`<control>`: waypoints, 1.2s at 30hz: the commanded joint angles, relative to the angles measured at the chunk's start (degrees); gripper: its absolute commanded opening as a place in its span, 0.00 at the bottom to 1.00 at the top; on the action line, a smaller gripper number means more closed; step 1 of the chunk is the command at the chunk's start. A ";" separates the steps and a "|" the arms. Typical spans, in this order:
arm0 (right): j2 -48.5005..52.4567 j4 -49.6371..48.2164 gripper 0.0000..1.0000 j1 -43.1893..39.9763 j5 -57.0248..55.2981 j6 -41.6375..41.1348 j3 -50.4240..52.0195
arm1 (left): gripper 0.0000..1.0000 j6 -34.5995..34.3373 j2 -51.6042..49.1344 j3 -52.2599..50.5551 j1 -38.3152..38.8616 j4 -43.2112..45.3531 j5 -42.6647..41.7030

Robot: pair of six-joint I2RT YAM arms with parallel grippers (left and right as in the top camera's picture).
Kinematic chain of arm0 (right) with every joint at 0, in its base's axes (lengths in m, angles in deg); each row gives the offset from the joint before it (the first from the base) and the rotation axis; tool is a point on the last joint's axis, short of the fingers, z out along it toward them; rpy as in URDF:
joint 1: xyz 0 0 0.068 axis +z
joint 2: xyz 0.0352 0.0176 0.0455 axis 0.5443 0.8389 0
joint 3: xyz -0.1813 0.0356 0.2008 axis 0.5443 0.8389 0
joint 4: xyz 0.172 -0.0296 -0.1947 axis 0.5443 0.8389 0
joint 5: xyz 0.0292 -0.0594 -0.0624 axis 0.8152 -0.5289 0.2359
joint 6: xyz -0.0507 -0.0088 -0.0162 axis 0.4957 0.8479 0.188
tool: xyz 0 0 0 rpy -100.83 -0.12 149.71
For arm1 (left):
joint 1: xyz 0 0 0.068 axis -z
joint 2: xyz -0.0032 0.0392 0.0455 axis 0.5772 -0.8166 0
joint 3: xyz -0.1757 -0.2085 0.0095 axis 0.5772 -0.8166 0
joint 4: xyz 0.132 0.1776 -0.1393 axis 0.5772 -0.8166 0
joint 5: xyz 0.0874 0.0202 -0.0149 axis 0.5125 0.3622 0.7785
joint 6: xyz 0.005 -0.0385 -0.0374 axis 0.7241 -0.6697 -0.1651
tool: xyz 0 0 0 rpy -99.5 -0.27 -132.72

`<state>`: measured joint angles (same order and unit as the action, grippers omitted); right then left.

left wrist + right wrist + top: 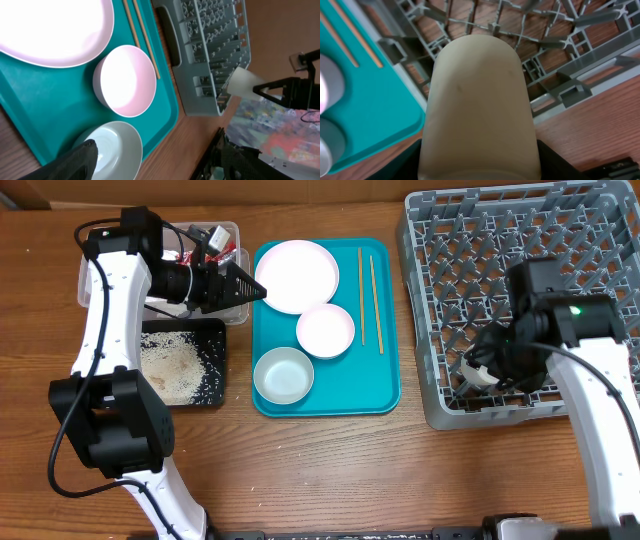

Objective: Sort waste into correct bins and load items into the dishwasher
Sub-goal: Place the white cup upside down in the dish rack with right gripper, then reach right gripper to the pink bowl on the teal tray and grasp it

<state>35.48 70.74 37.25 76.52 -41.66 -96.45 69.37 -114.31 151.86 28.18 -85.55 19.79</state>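
My left gripper [243,283] hangs over the right end of the clear tub [228,227], tips pointing at the plate [297,275]. In the left wrist view the fingers [75,161] are spread wide with nothing between them. A red wrapper [226,253] lies in the tub; my arm hides most of what else is in it. Just below the tub is the black tray [221,385] with rice [180,365] scattered in it.

The teal tray [385,385] sits mid-table. The plate is at its top left. The pinkish-white bowl [325,330] is just below the plate, touching or nearly so. The grey-white bowl [283,375] is at the bottom left, close to the first bowl. The chopsticks [367,298] lie side by side along the right part of the tray, running top to bottom, apart from the bowls.

My right gripper [485,368] is clamped on the cup [480,100], a dark finger on each side of it. The cup fills the lower middle of the right wrist view. It hangs over the lower left part of the dish rack [520,240], near the rack's edge facing the teal tray. I cannot tell if the cup touches the pegs.
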 commanded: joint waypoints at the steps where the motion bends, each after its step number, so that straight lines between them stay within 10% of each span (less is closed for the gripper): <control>1: 2.54 -0.24 0.42 0.24 -1.11 -0.39 -0.37 | 0.81 1.29 0.02 0.72 0.37 0.04 1.62; 8: 7.48 -1.25 0.44 0.70 2.45 2.16 1.22 | 0.81 1.29 0.02 0.72 0.37 0.04 1.62; 15: 8.68 -1.55 0.83 0.76 2.43 2.36 0.94 | 0.79 1.29 0.02 0.74 0.37 0.11 1.57; 26: 8.66 -0.92 0.83 2.23 9.88 5.62 -15.56 | 0.75 1.20 0.04 15.17 0.35 -6.08 5.07; 36: 11.34 -15.87 0.74 15.63 10.78 -4.22 -11.15 | 0.79 -13.31 0.04 34.88 0.35 -12.41 28.87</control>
<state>45.06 57.50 49.44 86.70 -40.59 -109.74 63.80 -114.31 183.53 28.22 -97.79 37.91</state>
